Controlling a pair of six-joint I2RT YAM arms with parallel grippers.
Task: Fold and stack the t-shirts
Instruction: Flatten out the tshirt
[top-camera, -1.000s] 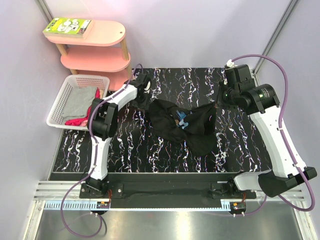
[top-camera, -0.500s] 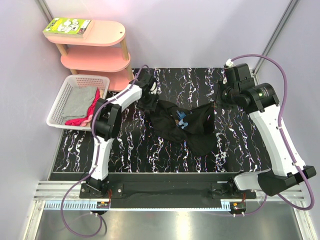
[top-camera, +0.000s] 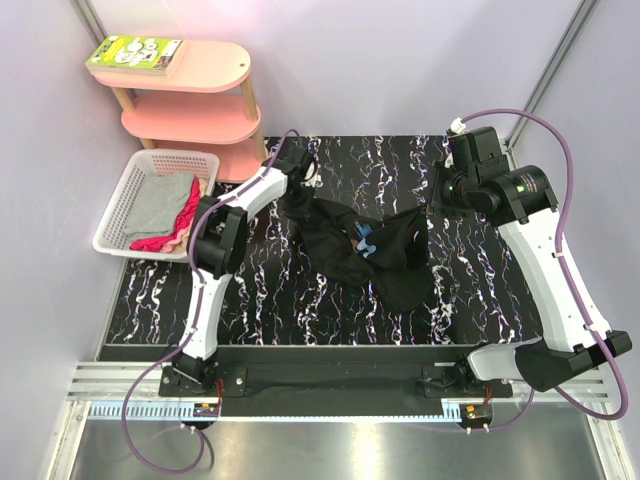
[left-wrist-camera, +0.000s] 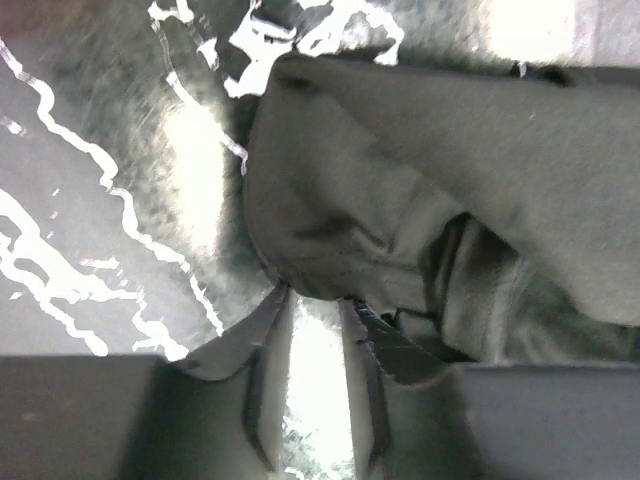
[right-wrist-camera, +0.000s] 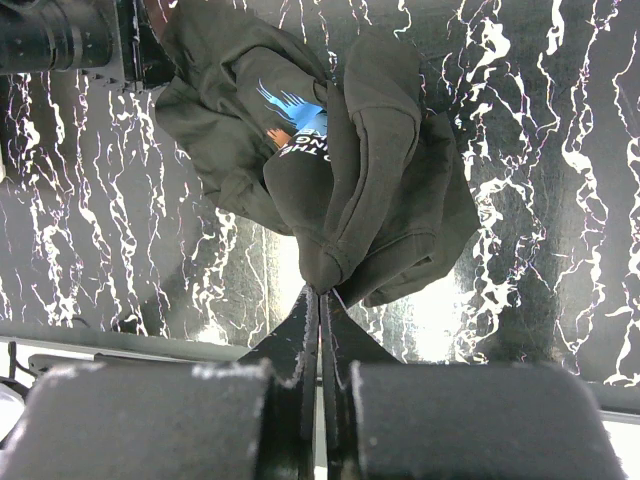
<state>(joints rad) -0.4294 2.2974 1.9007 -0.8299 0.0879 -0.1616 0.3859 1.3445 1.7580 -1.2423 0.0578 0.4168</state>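
Observation:
The black t-shirt (top-camera: 385, 265) lies bunched in the middle of the table, its blue, white and orange print (right-wrist-camera: 300, 115) facing up. My right gripper (right-wrist-camera: 322, 291) is shut on a fold at the shirt's right corner and holds it by the table's far right (top-camera: 432, 203). My left gripper (left-wrist-camera: 316, 298) is at the shirt's far left corner (top-camera: 299, 182). Its jaws stand narrowly apart, and the dark cloth (left-wrist-camera: 330, 210) bulges against the fingertips (left-wrist-camera: 281, 295). A grey t-shirt (top-camera: 160, 203) and a red/pink one (top-camera: 150, 243) lie in the basket.
The white lattice basket (top-camera: 112, 222) stands on the table's far left corner. Behind it is a pink three-tier shelf (top-camera: 190, 122) with a green book (top-camera: 135, 52) on top. The black marbled table (top-camera: 270, 300) lies around the shirt.
My left gripper has slid right along the far edge onto the shirt's corner, and its jaws have narrowed. The right gripper has kept still with its fold.

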